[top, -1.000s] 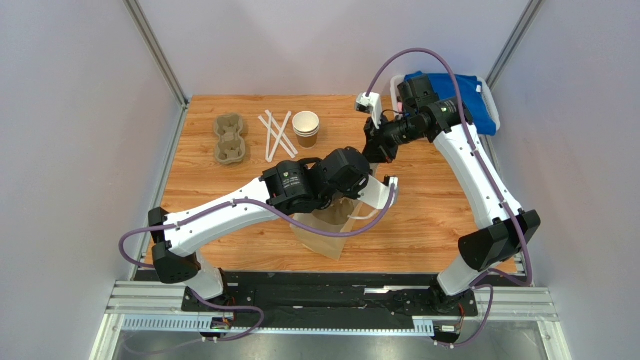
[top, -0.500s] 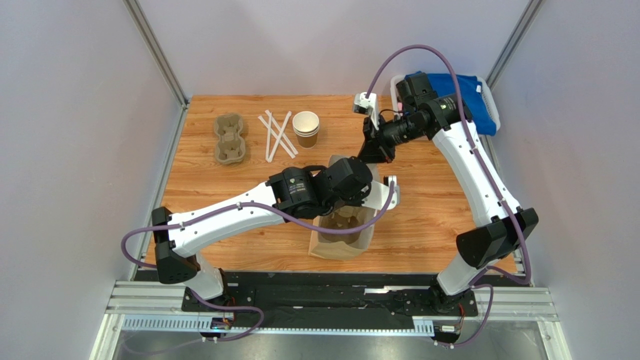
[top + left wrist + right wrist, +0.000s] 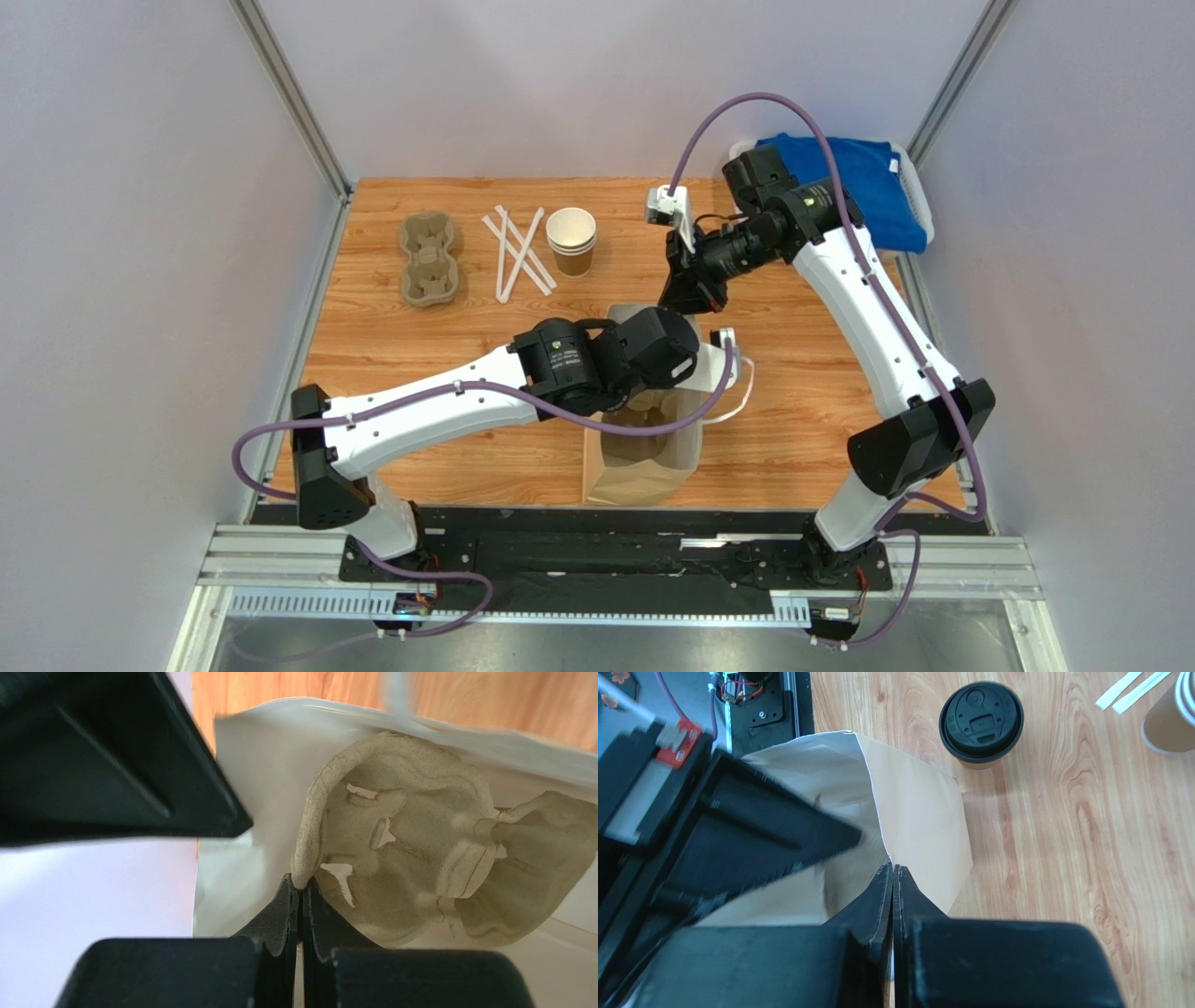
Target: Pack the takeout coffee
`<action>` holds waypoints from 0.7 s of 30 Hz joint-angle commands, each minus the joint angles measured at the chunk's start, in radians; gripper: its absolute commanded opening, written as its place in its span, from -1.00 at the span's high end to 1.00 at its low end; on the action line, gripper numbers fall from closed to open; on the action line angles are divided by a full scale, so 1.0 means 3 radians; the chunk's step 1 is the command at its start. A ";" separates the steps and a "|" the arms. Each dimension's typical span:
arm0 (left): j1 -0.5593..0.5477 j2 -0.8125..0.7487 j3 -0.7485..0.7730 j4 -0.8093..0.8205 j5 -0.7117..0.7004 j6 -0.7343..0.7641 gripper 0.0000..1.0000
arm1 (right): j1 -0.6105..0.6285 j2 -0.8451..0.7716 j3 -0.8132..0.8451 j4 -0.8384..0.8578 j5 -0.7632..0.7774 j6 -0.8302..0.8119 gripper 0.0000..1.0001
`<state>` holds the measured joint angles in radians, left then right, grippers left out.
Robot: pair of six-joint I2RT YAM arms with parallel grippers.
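- Table [image 3: 407,329]: orange-brown wood-grain top, filling the space between the side walls.
- Back wall [image 3: 603,84]: plain pale grey panel.
- Left wall [image 3: 140,238] and right wall [image 3: 1087,280]: plain panels of the same pale grey, meeting the table edges.
- Corner posts [image 3: 288,91]: aluminium profiles, one at each rear corner.
- Mounting plate [image 3: 617,560]: black, along the table's near edge, set on aluminium rails [image 3: 267,567].
- Floor [image 3: 631,647]: grey strip visible below the rails.
- Light: even and diffuse, with soft shadows on the wood.
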<state>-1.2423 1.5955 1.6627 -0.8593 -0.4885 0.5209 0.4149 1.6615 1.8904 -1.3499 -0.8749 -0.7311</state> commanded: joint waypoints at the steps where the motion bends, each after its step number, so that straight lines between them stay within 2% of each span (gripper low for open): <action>1: 0.0025 -0.0225 -0.0250 0.0256 -0.0238 0.0007 1.00 | 0.0018 -0.0170 -0.0017 0.0020 -0.0070 0.0080 1.00; 14: 0.0117 -0.0088 -0.0429 0.0262 0.0109 -0.0294 1.00 | 0.0018 -0.0134 0.0034 0.0015 -0.0162 0.0049 1.00; 21: 0.0183 -0.0072 -0.0654 0.0348 0.0104 -0.0300 1.00 | 0.0018 -0.0118 0.0014 0.0046 -0.0177 0.0039 1.00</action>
<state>-1.2011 1.5684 1.4929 -0.7868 -0.4706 0.4675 0.4160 1.6588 1.8790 -1.3499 -0.8848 -0.7113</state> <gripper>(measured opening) 0.017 0.006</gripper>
